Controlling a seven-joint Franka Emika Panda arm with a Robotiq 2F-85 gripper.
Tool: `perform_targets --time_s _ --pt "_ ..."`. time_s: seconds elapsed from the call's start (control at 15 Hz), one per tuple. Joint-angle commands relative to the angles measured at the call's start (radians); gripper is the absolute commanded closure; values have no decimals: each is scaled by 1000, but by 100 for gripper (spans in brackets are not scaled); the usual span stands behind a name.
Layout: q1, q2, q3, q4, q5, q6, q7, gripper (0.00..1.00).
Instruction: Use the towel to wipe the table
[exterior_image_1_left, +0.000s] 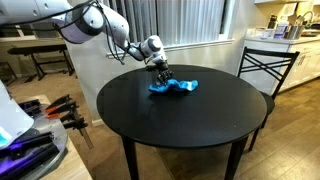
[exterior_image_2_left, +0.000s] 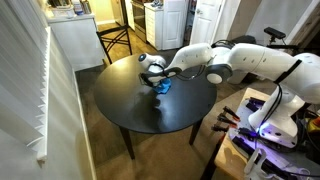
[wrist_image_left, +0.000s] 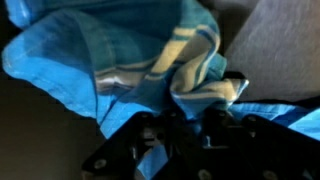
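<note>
Hand down on round black desk, far of centre, clenched on bunched blue towel. Wrist view: pale-striped folds gathered in its grip.

The towel is soft woven cloth, blue with a pale stripe, creased and matt. The round table has a smooth black top with a faint sheen. The arm has glossy white plastic shells.
</note>
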Motion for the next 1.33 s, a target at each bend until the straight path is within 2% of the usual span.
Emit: perform_targets --time_s 0.0,0.13,0.4,0.47,1.27 --pt "60 -2 79 -16 -18 -10 -103 94" --pt "92 -4 93 -9 -29 -2 -162 94" --pt "127 -4 100 12 -26 0 -188 94" --pt "128 -4 74 28 -34 -21 -143 86" --pt "135 -4 82 31 -32 -21 -154 86"
